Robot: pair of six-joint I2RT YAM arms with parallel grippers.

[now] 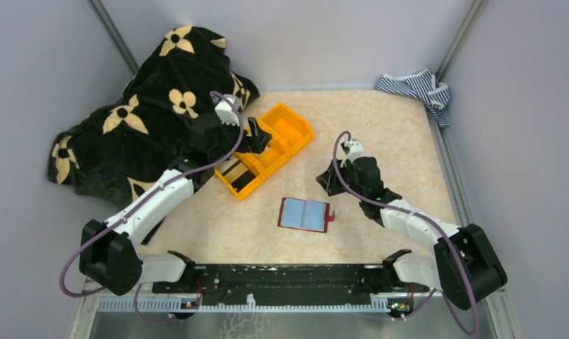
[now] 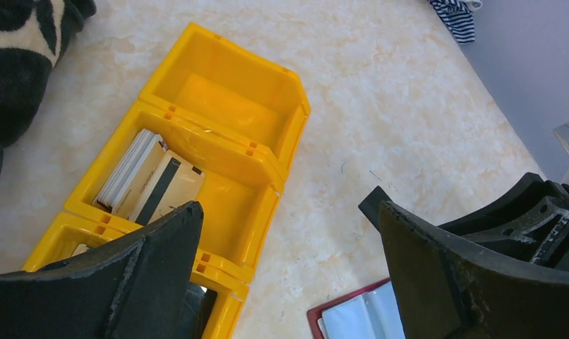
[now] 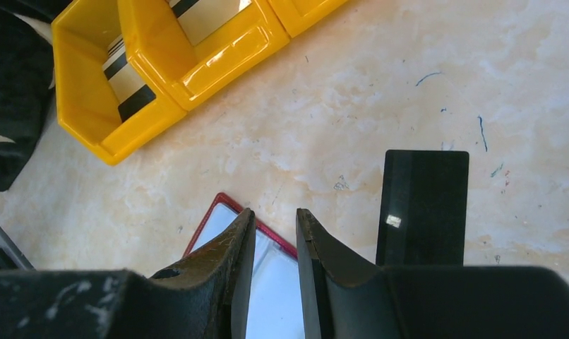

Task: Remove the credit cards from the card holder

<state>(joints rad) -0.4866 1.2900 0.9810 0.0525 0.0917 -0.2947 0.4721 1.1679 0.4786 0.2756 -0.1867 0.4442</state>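
Note:
The card holder lies open on the table, dark red with light blue pockets; it also shows in the left wrist view and the right wrist view. Several credit cards lie in the orange bin; striped ones show in the right wrist view. One dark card lies flat on the table beside my right fingers. My left gripper is wide open and empty above the bin. My right gripper hovers over the holder's far edge, jaws a narrow gap apart with nothing between them.
A black cloth with beige flowers is heaped at the back left, touching the bin's side. A striped blue-white cloth lies in the back right corner. Grey walls close in the table on three sides.

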